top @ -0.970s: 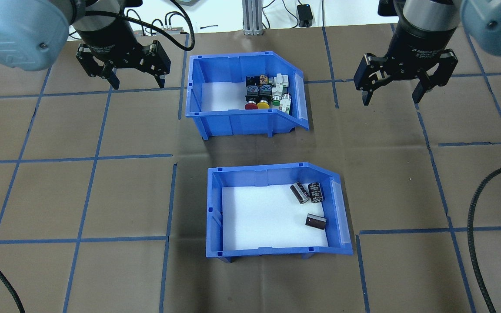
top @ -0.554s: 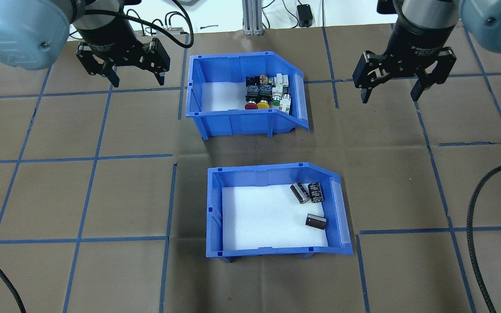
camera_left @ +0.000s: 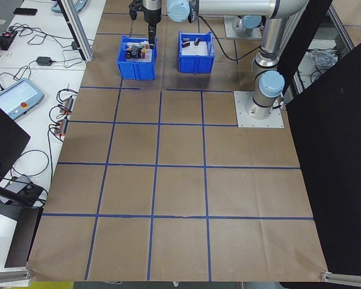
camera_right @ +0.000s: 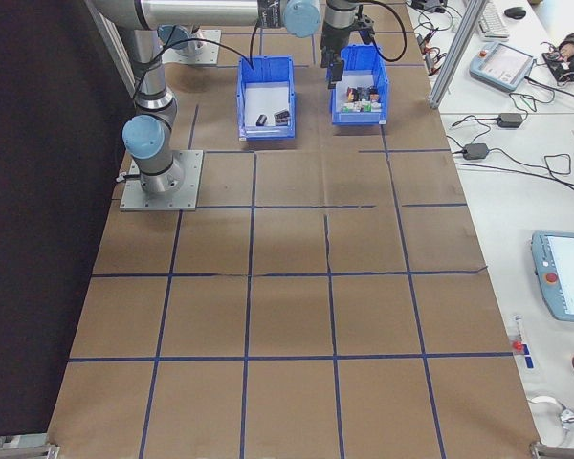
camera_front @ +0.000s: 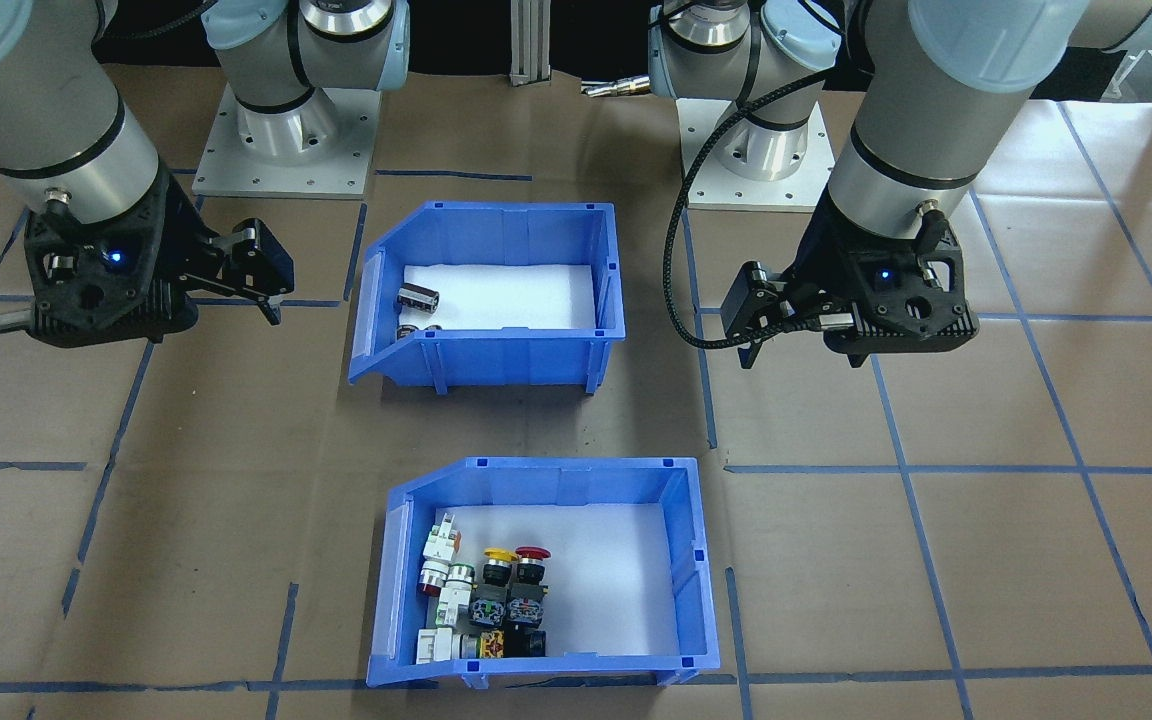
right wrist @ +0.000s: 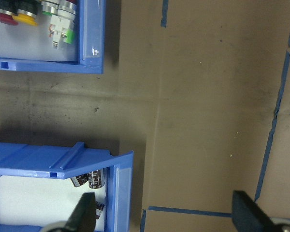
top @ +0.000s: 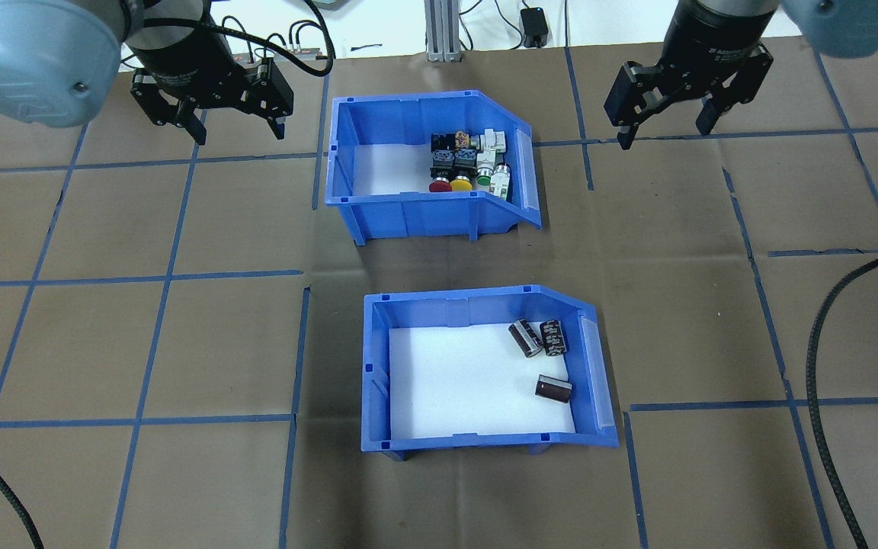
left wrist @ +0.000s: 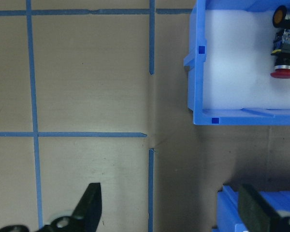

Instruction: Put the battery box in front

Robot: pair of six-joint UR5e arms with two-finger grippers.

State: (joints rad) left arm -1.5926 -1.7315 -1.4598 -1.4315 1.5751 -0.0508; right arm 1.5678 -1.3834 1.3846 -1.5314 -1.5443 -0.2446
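Table: brown paper surface [top: 180,343] gridded with blue tape lines [top: 165,278], white bench with cables along the far side.
Left arm: left gripper [top: 237,130] hangs above the table beside the switch bin's closed end, fingers spread, grasping nothing.
Right arm: right gripper [top: 664,130] hangs above the table off the switch bin's slanted side, fingers spread and bare.
Battery box [top: 378,381]: blue, white foam floor, standing on the robot's side of the table, apart from both grippers.
Switch bin [top: 424,213]: alike blue bin just beyond it, holding red, yellow and green push-buttons.
Batteries [top: 553,389]: three dark cylinders lying near the box's slanted end.
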